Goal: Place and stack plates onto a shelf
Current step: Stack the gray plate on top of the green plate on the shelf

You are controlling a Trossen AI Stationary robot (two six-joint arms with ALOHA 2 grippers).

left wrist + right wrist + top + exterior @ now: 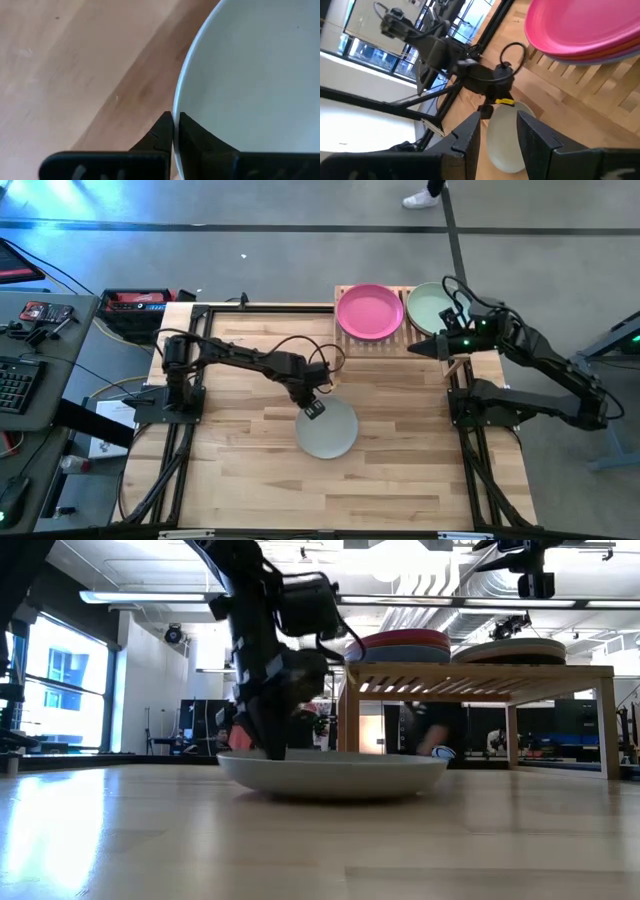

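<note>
Off-white plate (pixel 328 430) is sitting flat on the counter (pixel 400 470), mid-board, well short of the shelf (pixel 390 342) at the far edge. Left end effector (pixel 314 409) is pinching the plate's far-left rim, fingers (pixel 192 137) closed to a thin slit with the rim between them, one finger inside the dish and one outside. Low view shows the plate's base on the wood, so I'd judge the lift hasn't begun. For a clean step: the bite is only on the thin rim, so it should be lifting slowly and keeping the plate near level, or it will be pivoting in the jaws. It needs to clear the shelf top fully before travelling over, then lower onto a stack rather than dropping. Shelf is already carrying two stacks: magenta plate (pixel 369 311) topping the left one, mint green plate (pixel 430 307) topping the right. Right end effector (pixel 428 348) is hovering at the shelf's right front, fingers apart and empty, so the carry path should be staying clear of it. No brand, label or legible writing on plates or shelf.
</note>
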